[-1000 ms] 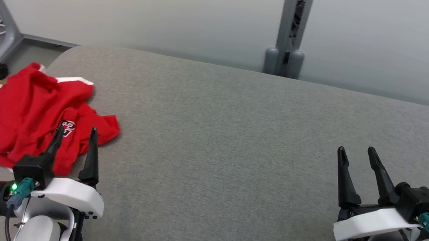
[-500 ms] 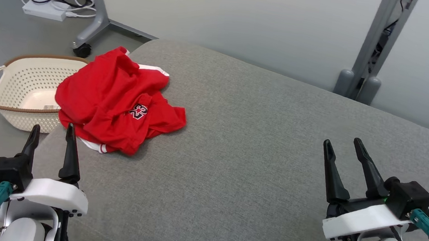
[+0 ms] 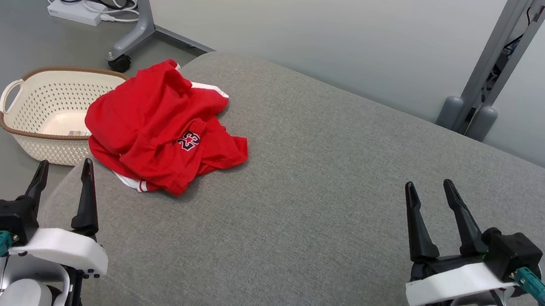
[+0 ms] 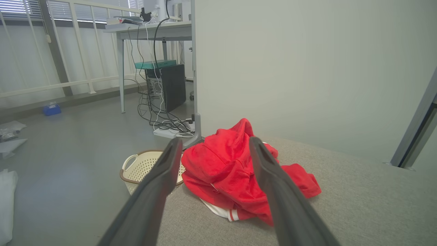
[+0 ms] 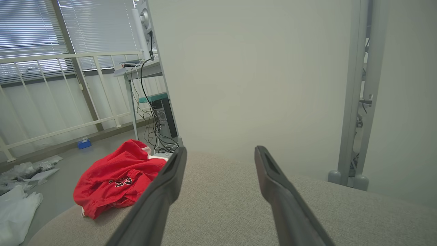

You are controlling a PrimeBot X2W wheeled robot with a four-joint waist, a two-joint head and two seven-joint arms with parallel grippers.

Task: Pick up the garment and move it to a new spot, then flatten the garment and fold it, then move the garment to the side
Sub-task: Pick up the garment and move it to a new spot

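You're looking at a red sports garment (image 3: 165, 127), crumpled into a loose heap with its folds piled over one another. A black-and-white "23" faces up near its middle, and white-striped trim shows along two edges. It lies on the grey bench (image 3: 322, 203), right at a rounded corner.

— From where is the scene viewed?
— The grey padded surface (image 3: 327, 203) is looked down on from above by the head view. It is skimmed from low over its near edge by both wrist views, which are aimed forward at the wall.
— What is shared?
— The red garment (image 3: 155, 122) is seen in all three views, and nearest in the left wrist view.
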